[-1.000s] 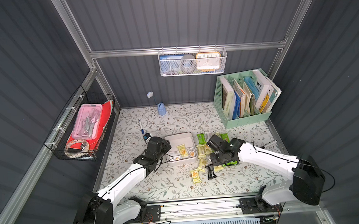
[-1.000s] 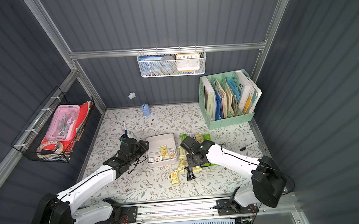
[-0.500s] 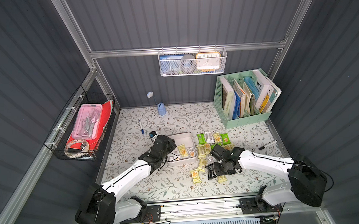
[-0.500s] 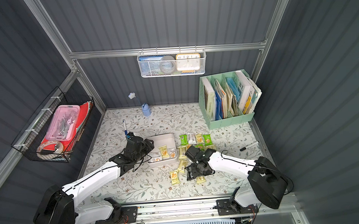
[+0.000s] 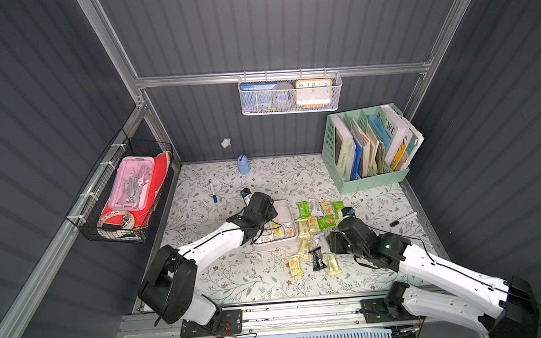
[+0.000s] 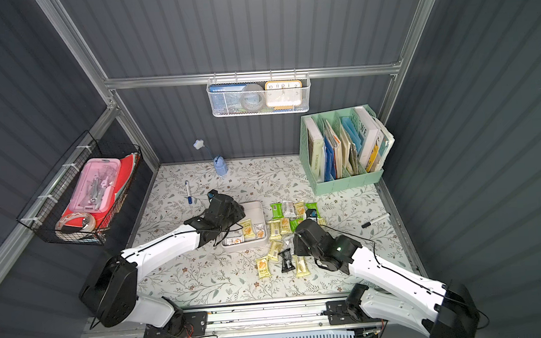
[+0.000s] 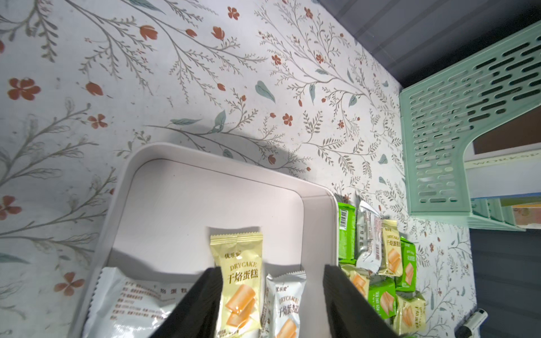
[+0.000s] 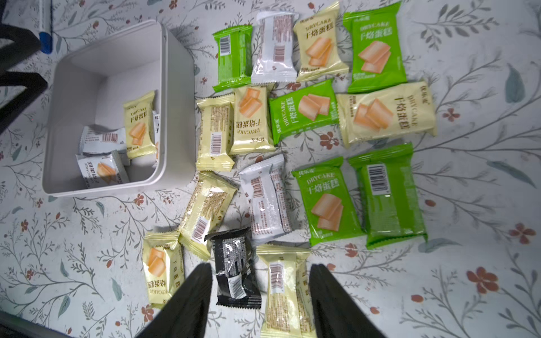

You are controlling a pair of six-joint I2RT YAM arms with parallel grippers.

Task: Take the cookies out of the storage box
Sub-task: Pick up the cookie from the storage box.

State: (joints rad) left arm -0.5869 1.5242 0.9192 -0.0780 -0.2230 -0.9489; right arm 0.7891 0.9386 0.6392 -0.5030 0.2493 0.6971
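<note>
A white tabletop [image 5: 236,273] printed with leafy sprigs and red flowers is enclosed by dark ribbed walls [image 5: 287,32]. The storage box [image 5: 292,211], a shallow white tray with rounded corners and low walls, is set near its middle.

The cookies [image 8: 304,111] are small sealed packets in green, pale yellow, white and 1 in black, many printed with tan biscuits. 1 pale yellow packet [image 8: 140,125] and at least 3 white packets [image 8: 101,137] are seen inside the box, gathered in its near half. In the right wrist view 15 more are counted lying flat on the tabletop just beside the box, in loose rows along its right wall as both top views show it.

The left gripper [image 7: 270,292] is held above the box with its jaws well apart and nothing gripped. The pale yellow packet and 1 white packet are seen below, between its fingers [image 7: 202,304]. The right gripper [image 8: 260,292] is held above the packets outside the box, jaws wide and empty, with the black packet [image 8: 234,269] and a barcoded yellow packet [image 8: 285,289] framed between them.

The left arm [image 5: 216,242] is stretched diagonally to the box, wrist bent down over it. The right arm [image 5: 426,263] is reached low toward the box's right side.
</note>
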